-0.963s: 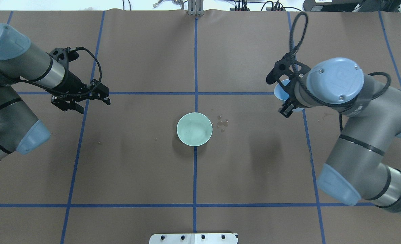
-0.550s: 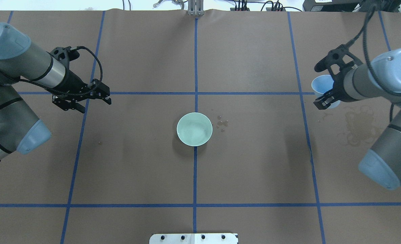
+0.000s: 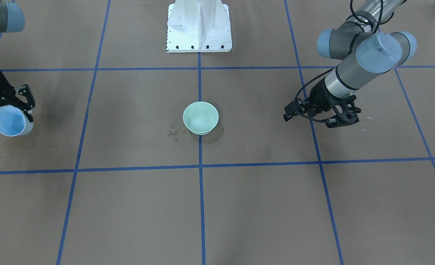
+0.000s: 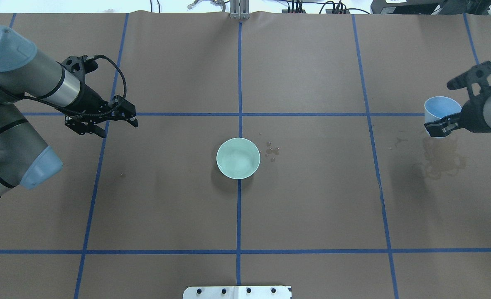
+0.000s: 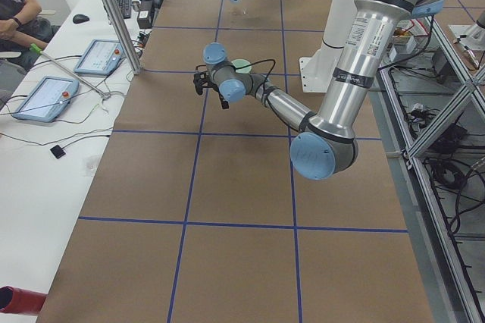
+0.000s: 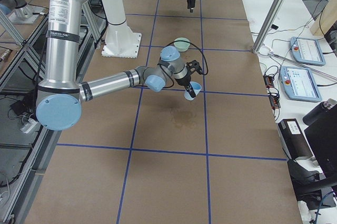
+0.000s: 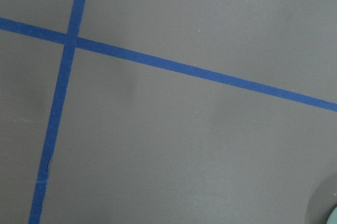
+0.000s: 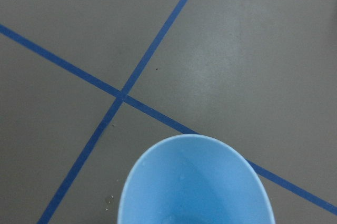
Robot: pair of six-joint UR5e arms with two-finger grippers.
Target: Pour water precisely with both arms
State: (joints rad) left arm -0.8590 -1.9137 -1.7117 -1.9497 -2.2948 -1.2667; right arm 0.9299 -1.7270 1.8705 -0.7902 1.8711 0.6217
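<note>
**Item: water (image 4: 238, 160).** Clear, showing only as faint glints inside the mint-green bowl (image 4: 238, 158) at the middle of the counter (image 4: 312, 207). A few stray droplets (image 4: 271, 152) lie just beside the bowl on the robot's right. Whether any is left in the cup cannot be told.

**Vessel: light blue cup (image 4: 441, 109).** Held at the counter's far right end, well apart from the bowl, above a dried ring-shaped stain (image 4: 438, 160).

**Right claw (image 4: 444, 123).** Closed on the cup's wall, rim left free.

**Left claw (image 4: 130, 117).** Carries nothing and hovers over a blue tape line (image 4: 179, 114), well apart from the bowl. It stands fully open.

**Handling.** The cup is probably light, thin-walled and easily squeezed out of round, and slippery if wet. It is best gripped on the side wall below the rim, with moderate force. Water sloshes, so tilt slowly and close over the bowl.
</note>
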